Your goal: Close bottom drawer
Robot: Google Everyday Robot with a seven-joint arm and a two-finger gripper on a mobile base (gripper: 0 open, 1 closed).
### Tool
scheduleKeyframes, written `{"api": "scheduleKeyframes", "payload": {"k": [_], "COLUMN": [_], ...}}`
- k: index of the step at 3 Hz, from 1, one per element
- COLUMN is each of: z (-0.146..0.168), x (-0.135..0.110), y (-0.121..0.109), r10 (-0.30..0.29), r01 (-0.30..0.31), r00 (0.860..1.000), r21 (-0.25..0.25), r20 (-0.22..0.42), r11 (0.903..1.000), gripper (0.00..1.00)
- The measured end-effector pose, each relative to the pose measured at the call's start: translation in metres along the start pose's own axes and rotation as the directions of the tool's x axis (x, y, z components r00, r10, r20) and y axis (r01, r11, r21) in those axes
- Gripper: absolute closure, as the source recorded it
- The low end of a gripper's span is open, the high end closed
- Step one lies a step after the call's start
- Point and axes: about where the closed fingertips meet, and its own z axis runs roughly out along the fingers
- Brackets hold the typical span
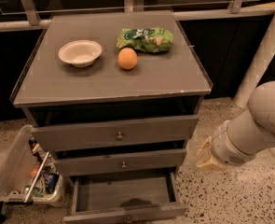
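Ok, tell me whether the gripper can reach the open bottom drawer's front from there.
Probably yes: the gripper hangs right of the cabinet, beside the bottom drawer, which stands pulled out, with only floor between.

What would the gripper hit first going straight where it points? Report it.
Probably the floor: the gripper hangs just right of the middle drawer front, pointing mostly down, higher than the open bottom drawer. Depth is unclear.

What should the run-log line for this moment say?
bottom drawer: pulled out, not closed | gripper: right of cabinet, level with middle drawer, apart from bottom drawer | top: bowl, orange, green bag
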Motion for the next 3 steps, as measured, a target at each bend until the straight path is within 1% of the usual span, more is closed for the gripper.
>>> {"api": "scheduleKeyframes", "payload": {"k": [1, 2, 3], "z": [0.056, 0.119, 0.169], "x": [0.016, 0.041, 0.064], "y": [0.004, 0.006, 0.004], "r10": [0.057, 0.134, 0.221], "r01": [-0.058, -0.135, -0.222], "r00": [0.998, 0.99, 0.974], "r21": [-0.02, -0.008, 0.017], "r20": [-0.036, -0.036, 0.049], "r11": [0.9981, 0.9909, 0.9749], "gripper": [1.0, 1.0, 1.0]}}
